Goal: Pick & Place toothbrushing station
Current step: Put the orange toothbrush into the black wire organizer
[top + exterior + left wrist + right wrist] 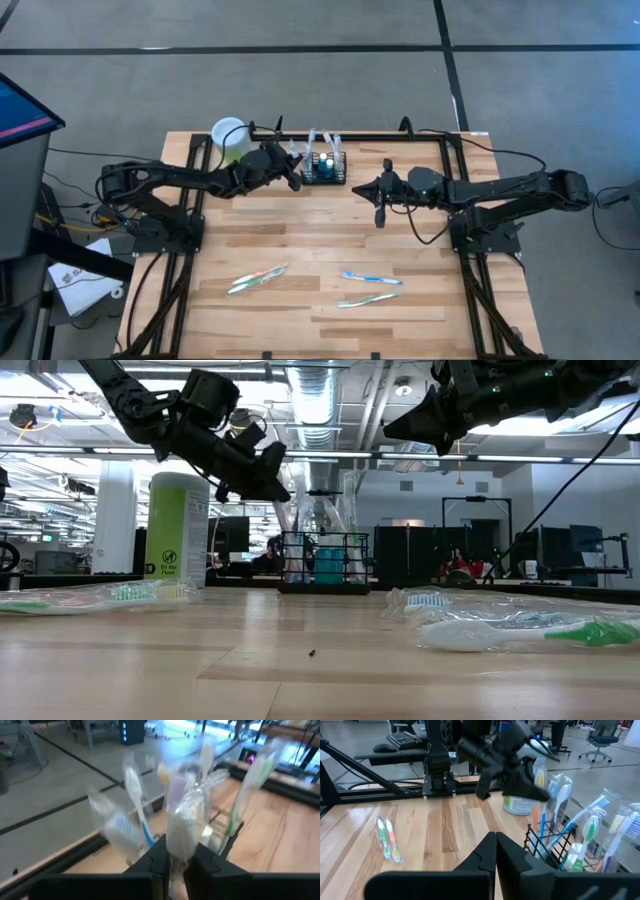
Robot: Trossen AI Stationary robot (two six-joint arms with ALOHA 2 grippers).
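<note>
Hovering just left of the toothbrushing station (325,167), the left gripper (294,170) pinches a wrapped toothbrush (181,815); the right gripper (380,214) hangs closed nearby.

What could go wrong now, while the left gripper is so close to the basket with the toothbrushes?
1. The left gripper is at the black wire basket, closed on a wrapped toothbrush. The wrapper may catch the other packaged brushes standing there and tip them out.
2. The basket looks light; a pull or push could slide or tilt it.
3. The green-and-white canister stands just beside the left arm, so a sideways move might knock it over.
</note>
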